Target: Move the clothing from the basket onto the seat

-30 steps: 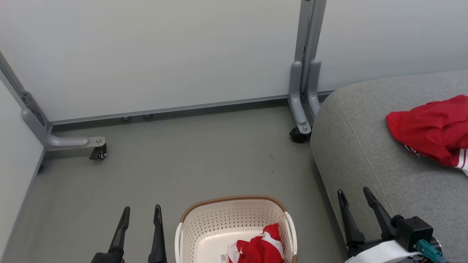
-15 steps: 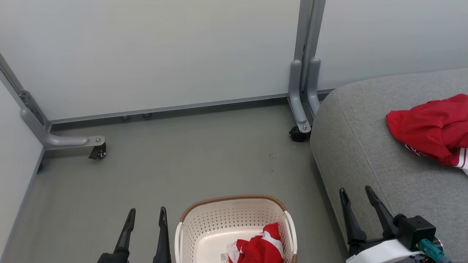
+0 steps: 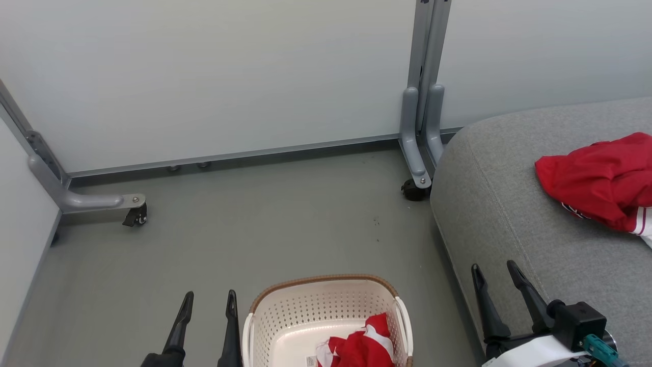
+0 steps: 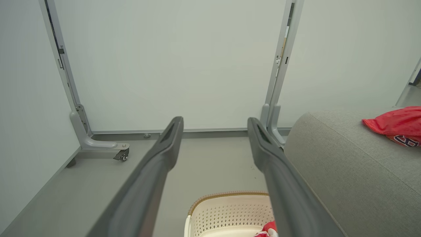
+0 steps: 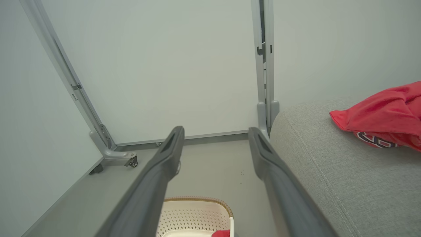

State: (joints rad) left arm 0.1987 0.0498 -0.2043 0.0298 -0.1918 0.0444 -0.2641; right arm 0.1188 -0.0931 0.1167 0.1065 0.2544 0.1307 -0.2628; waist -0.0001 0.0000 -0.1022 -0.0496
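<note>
We note left end effector (image 3: 211,295), right end effector (image 3: 492,266) flanking basket (image 3: 321,280), both apart, empty; garment (image 3: 364,346) inside, jersey (image 3: 601,178) on seat (image 3: 509,219) beside.

The basket (image 3: 305,313) is cream-white, dotted with rows of small holes, under a brown woven-look rim. The garment (image 3: 364,345) in it is red with white patches. The jersey (image 3: 596,178) on the grey seat (image 3: 499,214) is red, with white striped trim and dark white-edged lettering. The floor (image 3: 254,219) is dull grey-green.

Floor (image 3: 254,224) bears basket (image 3: 316,306); seat (image 3: 509,204) bears red garment (image 3: 596,181).
</note>
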